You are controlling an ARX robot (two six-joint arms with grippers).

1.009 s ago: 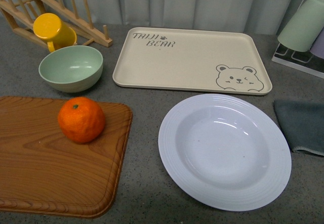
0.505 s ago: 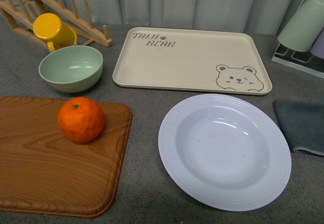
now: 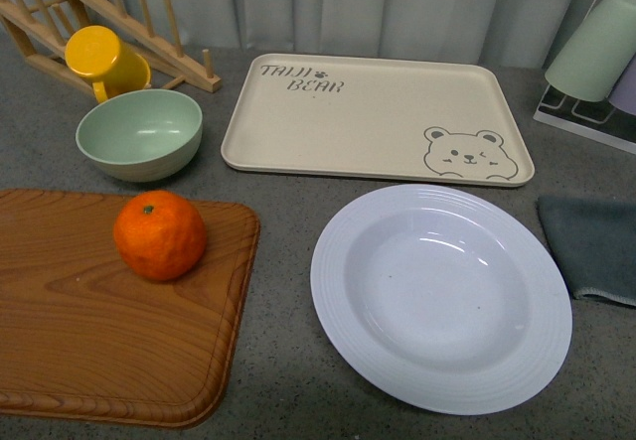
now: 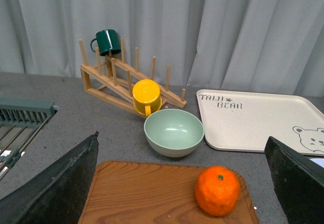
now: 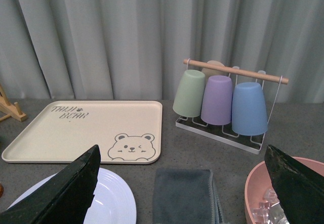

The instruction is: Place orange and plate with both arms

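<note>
Neither arm shows in the front view. The orange (image 3: 159,234) sits on a wooden board (image 3: 89,341) at the left front of the bench (image 3: 288,202), near the board's far right corner, stem spot up. The plate (image 3: 343,306) lies flat and empty on the bare bench to the right of the board, apart from it. Behind the plate, close but not touching, lies an empty bear tray (image 3: 368,117). A green bowl (image 3: 139,134) stands behind the board, with a yellow cup (image 3: 99,58) just behind it at a wooden rack (image 3: 149,23). A grey cloth (image 3: 596,246) lies just right of the plate.

In the left wrist view I find the left claw (image 4: 182,137) spread wide and gripping nothing. The orange lies ahead of it, nearer one finger (image 4: 298,183), untouched.

In the right wrist view the right claw (image 5: 182,146) is likewise spread wide and empty. The plate's edge shows beside one finger (image 5: 66,188), and the cloth lies ahead between the two. Three upturned cups (image 5: 217,100) hang on a stand further back.
</note>
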